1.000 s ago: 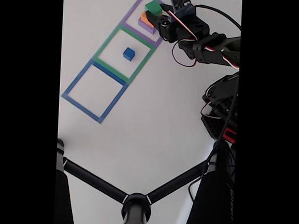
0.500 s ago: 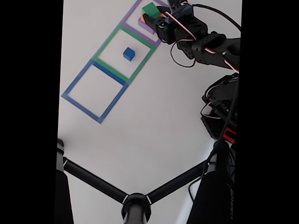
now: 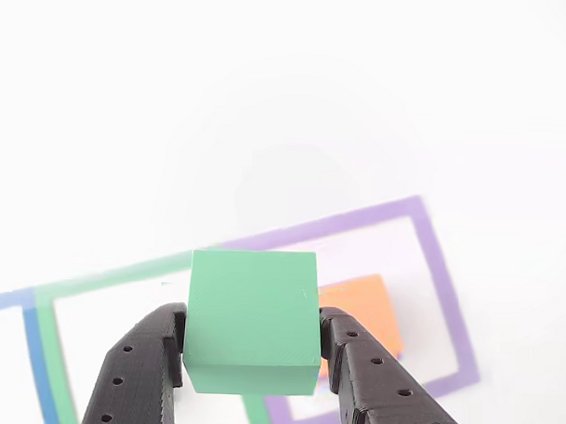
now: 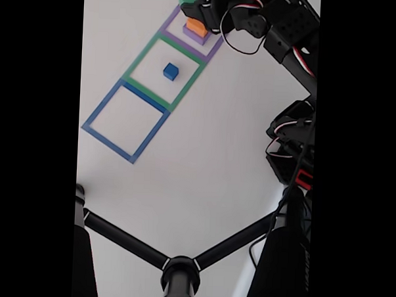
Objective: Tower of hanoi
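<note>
The jaws are squeezed tight on the green block (image 3: 251, 321), which has just gone up off the orange block (image 4: 196, 25). It hangs in the air above the purple square (image 3: 444, 301). The orange block's top is now bare, and the green one can travel.

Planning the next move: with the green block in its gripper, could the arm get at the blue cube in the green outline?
Probably not yet: the gripper is shut on the green block. The blue cube stands alone with nothing over it, so the way looks free once the block is set down.
</note>
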Available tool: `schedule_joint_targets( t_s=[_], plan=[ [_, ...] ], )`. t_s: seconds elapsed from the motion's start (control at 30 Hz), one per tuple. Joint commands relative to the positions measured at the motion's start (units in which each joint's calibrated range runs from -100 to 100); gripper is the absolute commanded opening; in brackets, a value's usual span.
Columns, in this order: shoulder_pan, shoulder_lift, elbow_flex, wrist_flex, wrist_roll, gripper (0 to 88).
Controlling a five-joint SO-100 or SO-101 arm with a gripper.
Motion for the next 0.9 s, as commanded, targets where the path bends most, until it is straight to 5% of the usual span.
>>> schedule_joint_targets(
  t_s=[0.0,0.27,0.87],
  plan=[
    [-3.42,-2.48,-19.12,18.89,0.59,7.5],
    [-9.18,-2.32,-31.03,32.01,0.59,7.4],
    [-27.39,-1.43,-31.39,32.17,0.59,7.1]
  ],
)
